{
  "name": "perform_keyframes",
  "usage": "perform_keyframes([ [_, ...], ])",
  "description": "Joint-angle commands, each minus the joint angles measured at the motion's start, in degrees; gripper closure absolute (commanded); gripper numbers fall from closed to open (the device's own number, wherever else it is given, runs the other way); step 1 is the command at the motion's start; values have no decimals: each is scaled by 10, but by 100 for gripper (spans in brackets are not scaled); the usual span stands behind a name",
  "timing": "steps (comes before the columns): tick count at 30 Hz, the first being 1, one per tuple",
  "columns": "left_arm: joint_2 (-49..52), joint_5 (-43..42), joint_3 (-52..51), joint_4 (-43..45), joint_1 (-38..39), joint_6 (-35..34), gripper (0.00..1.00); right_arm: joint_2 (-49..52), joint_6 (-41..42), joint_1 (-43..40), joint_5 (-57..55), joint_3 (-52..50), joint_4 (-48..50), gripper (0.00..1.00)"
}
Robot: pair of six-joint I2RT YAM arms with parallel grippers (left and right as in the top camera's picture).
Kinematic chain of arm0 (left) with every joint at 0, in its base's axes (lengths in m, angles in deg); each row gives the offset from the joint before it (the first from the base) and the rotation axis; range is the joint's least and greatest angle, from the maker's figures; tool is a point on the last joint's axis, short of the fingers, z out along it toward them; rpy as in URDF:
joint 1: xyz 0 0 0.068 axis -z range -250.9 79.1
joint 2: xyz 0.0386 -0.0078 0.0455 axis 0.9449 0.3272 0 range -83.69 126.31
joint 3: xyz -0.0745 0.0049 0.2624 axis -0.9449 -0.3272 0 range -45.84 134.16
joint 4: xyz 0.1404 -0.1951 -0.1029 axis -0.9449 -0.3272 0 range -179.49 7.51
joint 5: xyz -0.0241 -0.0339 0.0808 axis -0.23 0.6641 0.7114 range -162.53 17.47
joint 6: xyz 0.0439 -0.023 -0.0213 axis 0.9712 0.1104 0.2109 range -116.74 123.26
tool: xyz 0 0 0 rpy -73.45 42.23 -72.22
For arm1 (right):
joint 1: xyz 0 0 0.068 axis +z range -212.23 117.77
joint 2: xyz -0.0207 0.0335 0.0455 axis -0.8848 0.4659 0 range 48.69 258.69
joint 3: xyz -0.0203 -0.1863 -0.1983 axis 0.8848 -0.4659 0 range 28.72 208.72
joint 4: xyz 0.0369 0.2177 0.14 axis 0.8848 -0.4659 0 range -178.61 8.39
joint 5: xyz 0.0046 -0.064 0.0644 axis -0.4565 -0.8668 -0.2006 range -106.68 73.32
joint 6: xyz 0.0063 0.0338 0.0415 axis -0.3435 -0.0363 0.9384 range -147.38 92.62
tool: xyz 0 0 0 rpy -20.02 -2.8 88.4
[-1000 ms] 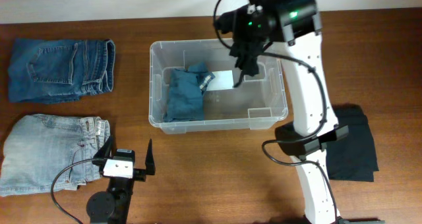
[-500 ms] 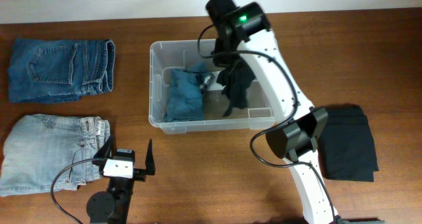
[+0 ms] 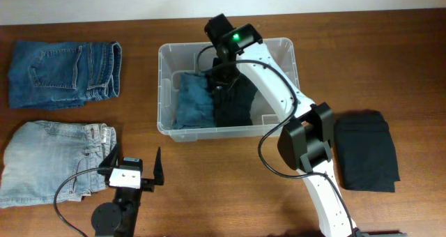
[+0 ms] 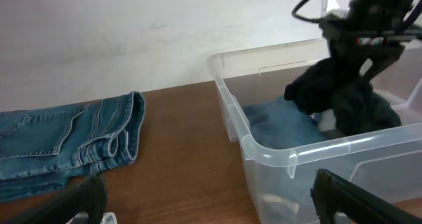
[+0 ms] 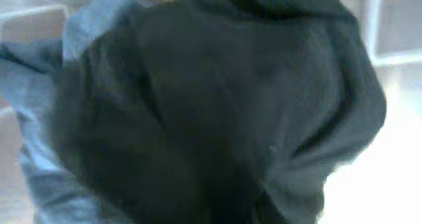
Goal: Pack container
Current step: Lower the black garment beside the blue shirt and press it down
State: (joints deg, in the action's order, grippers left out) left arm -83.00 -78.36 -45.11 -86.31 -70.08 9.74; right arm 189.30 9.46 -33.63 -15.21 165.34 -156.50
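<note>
The container (image 3: 209, 134), clear plastic with rounded corners and a rolled rim, sits mid-worktop (image 3: 223, 188) with folded blue jeans (image 3: 194, 101) in its left half. A black garment (image 3: 235, 104), dangling above it half a second ago, now lies inside beside the jeans. The right pincer (image 4: 358, 53) is at the garment's top; whether it grips, I cannot tell. The left pincer (image 3: 134, 162) gapes wide.

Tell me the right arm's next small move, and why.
Probably open the right hand fully and lift clear: the black garment lies bunched inside the container beside the folded blue jeans, under the hand, so releasing should leave it packed.
</note>
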Motion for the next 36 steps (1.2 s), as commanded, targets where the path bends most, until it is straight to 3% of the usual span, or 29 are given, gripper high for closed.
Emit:
perform_keyframes([
  [1, -3, -4, -2, -2, -3, 9, 1, 2, -2, 3, 31, -31, 25, 53],
  [4, -3, -4, -2, -1, -3, 9, 1, 2, -28, 3, 30, -36, 36, 30],
  [9, -3, -4, -2, -1, -3, 9, 1, -12, -73, 3, 30, -8, 33, 30],
  [13, -3, -4, -2, -1, -3, 9, 1, -40, -99, 3, 30, 33, 33, 40],
  [16, -3, -4, -2, -2, -3, 9, 0, -54, -114, 2, 24, 80, 34, 69],
  [21, -3, -4, -2, -1, -3, 9, 1, -48, -131, -2, 16, 76, 47, 89],
  [28, -3, -4, -2, -1, -3, 9, 1, -11, -126, -2, 11, 33, 54, 96],
  [36, -3, -4, -2, -2, -3, 9, 1, -4, -119, 0, 60, -141, 166, 96],
])
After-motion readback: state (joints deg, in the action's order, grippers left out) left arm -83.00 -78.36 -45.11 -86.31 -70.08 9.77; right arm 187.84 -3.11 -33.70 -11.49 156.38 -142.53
